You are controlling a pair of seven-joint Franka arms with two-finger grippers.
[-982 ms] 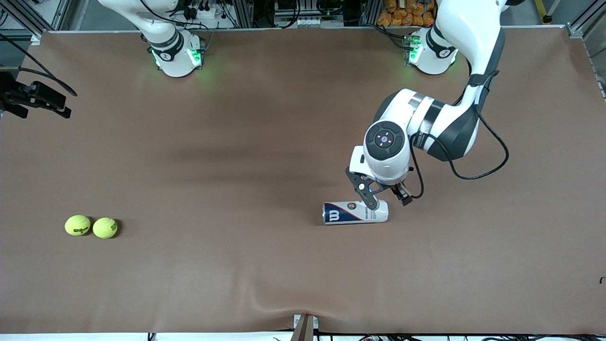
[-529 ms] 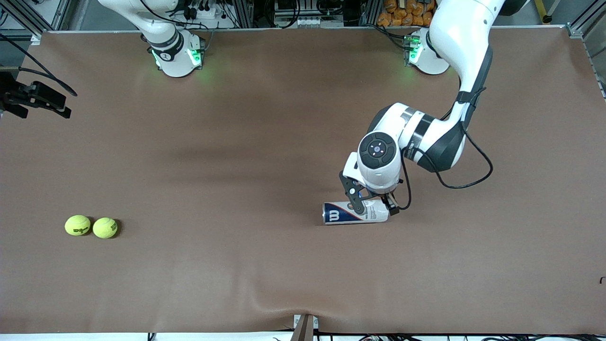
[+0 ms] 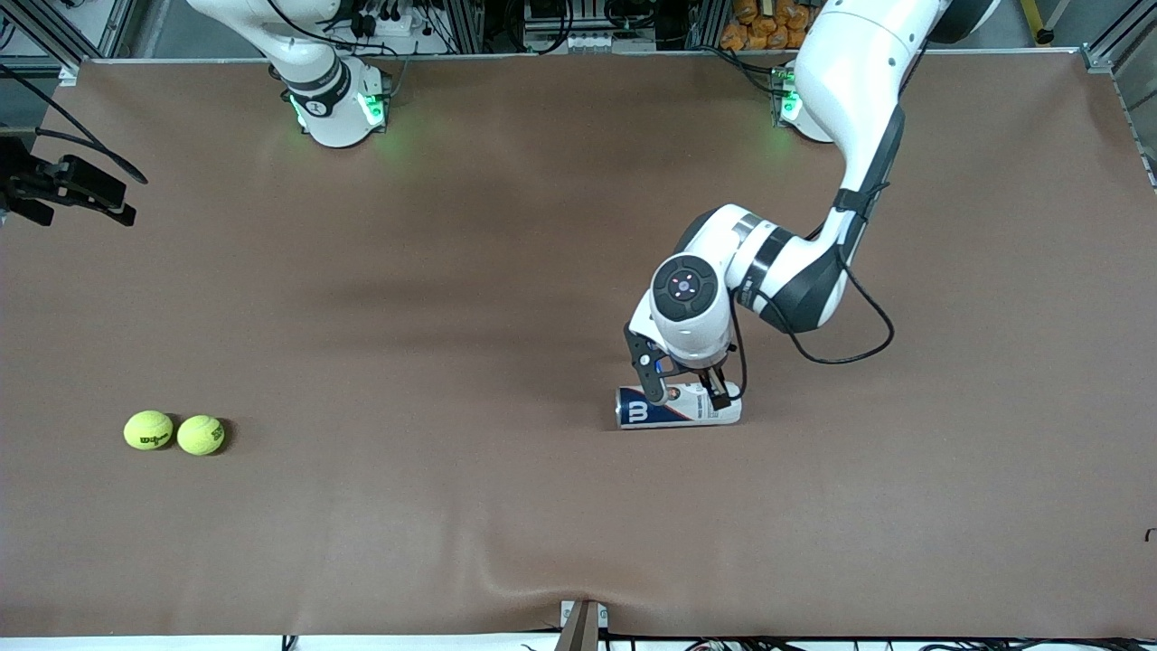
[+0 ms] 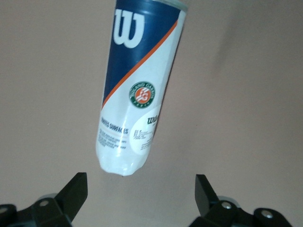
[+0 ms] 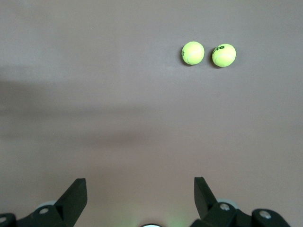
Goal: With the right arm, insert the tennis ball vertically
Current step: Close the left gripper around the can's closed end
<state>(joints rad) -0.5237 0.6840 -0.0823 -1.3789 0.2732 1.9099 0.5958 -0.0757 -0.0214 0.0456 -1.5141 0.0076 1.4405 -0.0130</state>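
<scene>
A robotics lab. Two arm bases [image 3: 339, 108] bolt to a brown-covered table [image 3: 452, 271]. Aluminium framing [image 3: 578, 23] and cables stand alongside

Ball can [image 3: 678, 407]: you see it lying on its side on the brown table [image 3: 452, 298].
Left gripper [image 3: 684, 394]: fingers spread, directly over the can.
Tennis balls [image 3: 148, 429] [image 3: 201, 435]: two, a small gap apart, toward the right arm's end.
Right arm: its base [image 3: 333, 104] and raised gripper show.
</scene>
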